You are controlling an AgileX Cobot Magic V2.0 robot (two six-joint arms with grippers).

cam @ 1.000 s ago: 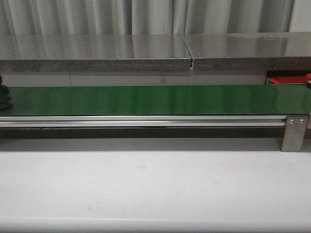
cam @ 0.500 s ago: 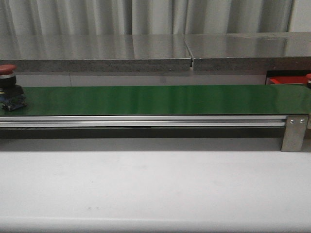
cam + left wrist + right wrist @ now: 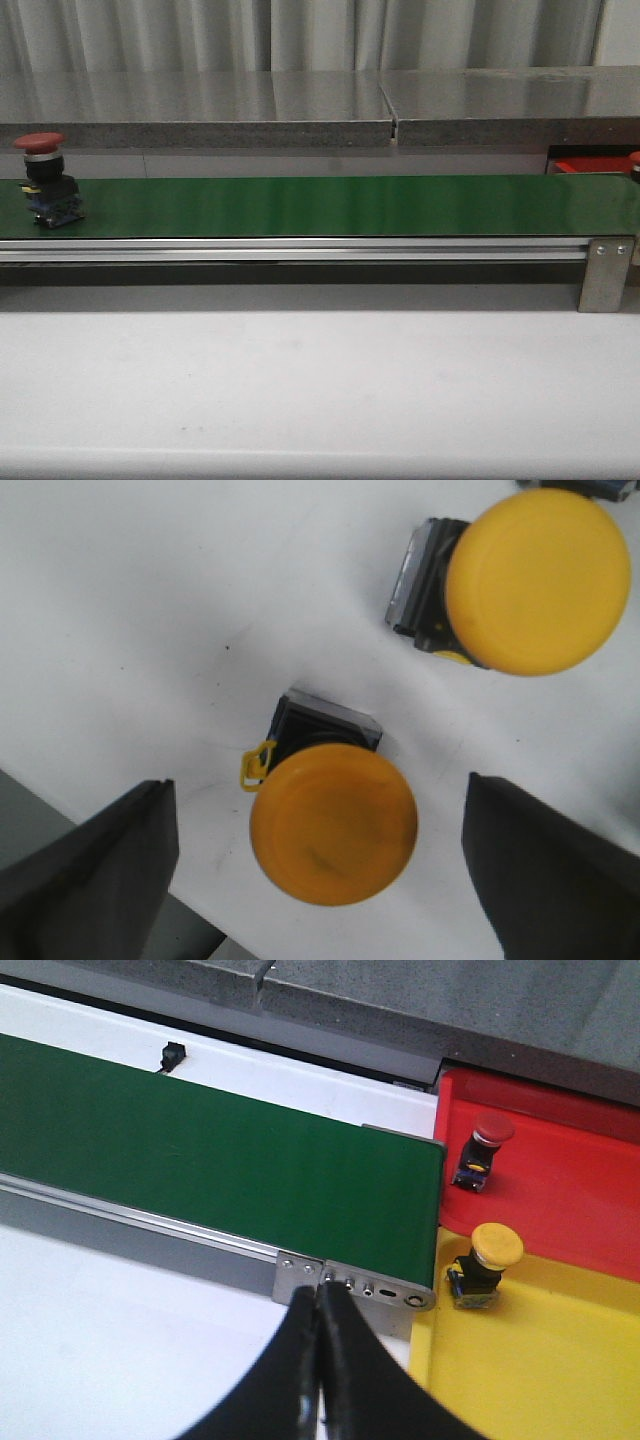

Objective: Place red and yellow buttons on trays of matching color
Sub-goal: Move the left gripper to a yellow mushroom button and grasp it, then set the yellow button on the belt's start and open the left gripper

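A long green belt (image 3: 330, 205) on a silver rail (image 3: 290, 250), grey counter (image 3: 200, 105) behind

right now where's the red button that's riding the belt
In the front view, the red button stands upright at the far left end of the green belt, well away from the red tray at the right.

Factory-style test lab: long green conveyor belt (image 3: 330, 205) on aluminium rail (image 3: 290, 250), white desk (image 3: 320, 380), grey curtain (image 3: 300, 35) behind.
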